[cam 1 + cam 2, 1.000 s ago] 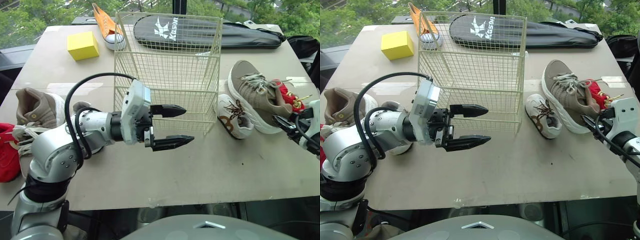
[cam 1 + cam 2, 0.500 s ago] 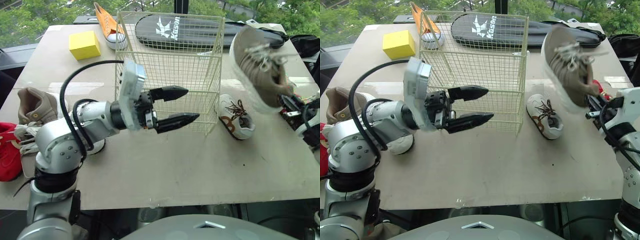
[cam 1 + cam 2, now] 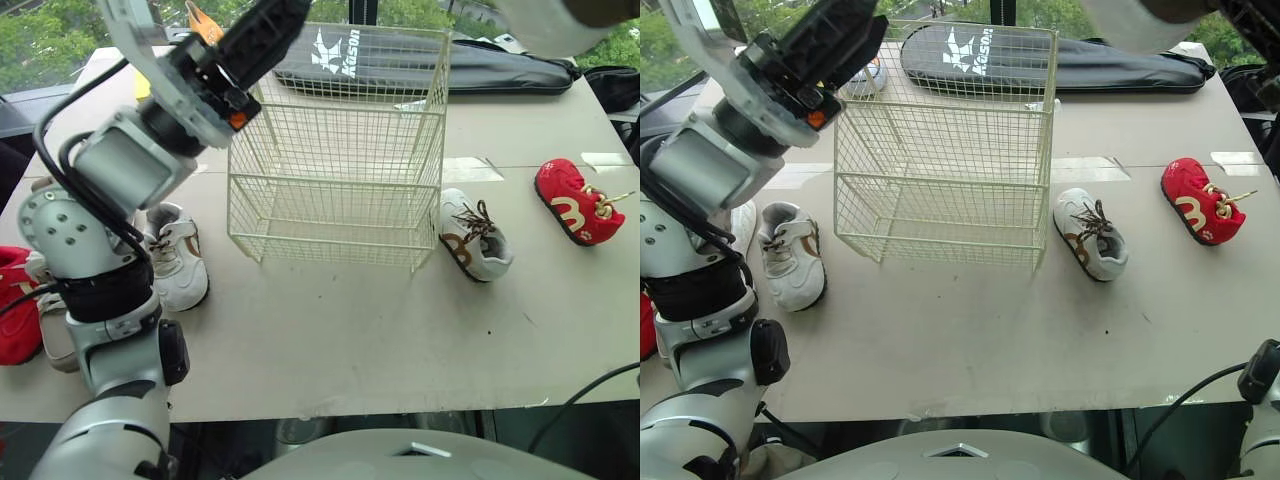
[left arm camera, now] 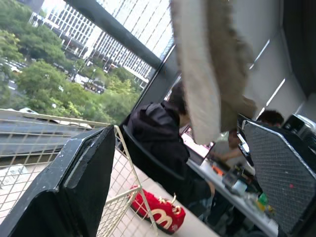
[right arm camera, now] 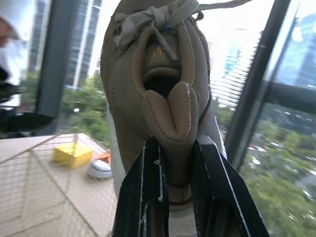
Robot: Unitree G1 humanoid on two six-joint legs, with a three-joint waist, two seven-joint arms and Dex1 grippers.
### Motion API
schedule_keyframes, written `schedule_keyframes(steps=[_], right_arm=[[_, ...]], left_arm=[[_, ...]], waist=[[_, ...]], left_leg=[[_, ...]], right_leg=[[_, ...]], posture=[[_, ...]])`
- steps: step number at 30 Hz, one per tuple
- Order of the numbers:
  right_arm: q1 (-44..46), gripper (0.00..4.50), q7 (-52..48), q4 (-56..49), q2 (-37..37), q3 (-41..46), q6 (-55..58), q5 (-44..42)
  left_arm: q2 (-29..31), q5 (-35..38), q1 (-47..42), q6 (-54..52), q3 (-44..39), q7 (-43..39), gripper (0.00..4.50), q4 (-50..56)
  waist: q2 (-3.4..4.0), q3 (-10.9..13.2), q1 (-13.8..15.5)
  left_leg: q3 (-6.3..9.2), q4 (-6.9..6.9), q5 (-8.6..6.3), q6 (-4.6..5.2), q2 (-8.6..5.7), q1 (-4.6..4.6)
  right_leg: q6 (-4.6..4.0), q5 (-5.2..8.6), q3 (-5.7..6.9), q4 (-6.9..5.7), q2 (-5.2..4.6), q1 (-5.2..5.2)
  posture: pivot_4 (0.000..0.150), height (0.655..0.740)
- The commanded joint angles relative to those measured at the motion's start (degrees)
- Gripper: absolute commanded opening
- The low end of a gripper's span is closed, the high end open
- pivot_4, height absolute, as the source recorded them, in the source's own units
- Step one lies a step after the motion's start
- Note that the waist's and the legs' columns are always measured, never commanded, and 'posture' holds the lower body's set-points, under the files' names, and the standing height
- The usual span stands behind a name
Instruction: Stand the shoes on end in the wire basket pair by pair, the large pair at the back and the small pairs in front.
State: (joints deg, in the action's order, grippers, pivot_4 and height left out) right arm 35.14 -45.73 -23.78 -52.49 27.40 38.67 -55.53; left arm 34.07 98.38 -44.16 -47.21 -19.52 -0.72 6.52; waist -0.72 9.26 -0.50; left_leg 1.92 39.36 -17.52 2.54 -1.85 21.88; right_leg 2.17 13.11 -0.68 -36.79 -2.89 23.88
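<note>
The large tan shoe (image 5: 158,74) hangs high above the table's far right, its pale sole (image 3: 555,15) at the top of the left eye view. My right gripper (image 5: 177,195) is shut on its heel. My left gripper (image 3: 270,22) is raised above the wire basket's (image 3: 340,150) far left corner, open and holding nothing. Nothing lies in the basket. A small white shoe (image 3: 475,245) lies just right of the basket, with a small red shoe (image 3: 578,200) farther right. Another small white shoe (image 3: 175,258) lies left of the basket, and a red shoe (image 3: 15,300) sits at the left edge.
A black racket bag (image 3: 470,68) lies behind the basket. An orange shoe (image 3: 205,20) peeks out behind my left arm. A person in black (image 4: 158,133) sits beyond the table's right end. Bare tabletop (image 3: 350,330) runs along the front.
My right gripper has lifted the large tan shoe from the table to high above it. My left arm swung up from the basket's front to above its far left corner.
</note>
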Motion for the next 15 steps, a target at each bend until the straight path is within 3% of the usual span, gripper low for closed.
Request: schedule_keyframes(steps=[1,4,9,11,15], right_arm=[[2.71,0.05,-12.29,1.7,-5.67,-2.84,-1.85,-0.31],[5.14,0.05,-21.83,4.7,-9.34,-9.28,-5.4,4.1],[11.55,0.05,-32.32,9.76,-9.12,-18.49,-12.4,11.42],[14.89,0.05,-36.53,12.23,-7.68,-22.24,-15.94,14.64],[21.54,0.05,-42.56,17.14,-4.25,-27.12,-20.57,18.9]], left_arm=[[2.36,5.73,-5.41,1.56,-5.19,1.66,4.5,-6.27],[6.35,10.22,-10.26,-2.02,-7.79,1.16,4.5,-14.58],[16.91,6.79,-12.73,-19.85,-1.59,-11.71,4.5,-19.07],[21.28,1.72,-13.79,-27.97,3.78,-19.72,4.5,-17.58],[25.93,-10.11,-14.43,-34.1,12.61,-36.92,4.5,-10.41]], waist=[[-0.11,0.06,0.15],[-0.29,0.15,0.14],[-0.35,0.2,-0.3],[-0.4,0.26,-0.18],[-0.35,0.37,-0.33]], left_leg=[[-0.01,0.02,0.0,0.0,-0.04,0.01],[0.01,0.08,0.0,0.01,-0.08,0.01],[0.01,0.01,0.0,0.0,-0.17,-0.02],[0.02,0.02,0.0,-0.01,-0.21,-0.02],[0.04,-0.01,0.01,-0.02,-0.21,-0.02]], right_leg=[[0.03,-0.02,0.0,0.0,-0.04,0.0],[0.06,-0.04,0.03,0.0,-0.06,0.02],[0.07,-0.03,0.06,-0.01,-0.02,0.07],[0.07,-0.02,0.16,-0.05,0.02,0.09],[0.07,-0.02,0.19,-0.04,0.21,0.1]], posture=[[0.15,0.74],[0.15,0.74],[0.15,0.74],[0.15,0.74],[0.15,0.74]])
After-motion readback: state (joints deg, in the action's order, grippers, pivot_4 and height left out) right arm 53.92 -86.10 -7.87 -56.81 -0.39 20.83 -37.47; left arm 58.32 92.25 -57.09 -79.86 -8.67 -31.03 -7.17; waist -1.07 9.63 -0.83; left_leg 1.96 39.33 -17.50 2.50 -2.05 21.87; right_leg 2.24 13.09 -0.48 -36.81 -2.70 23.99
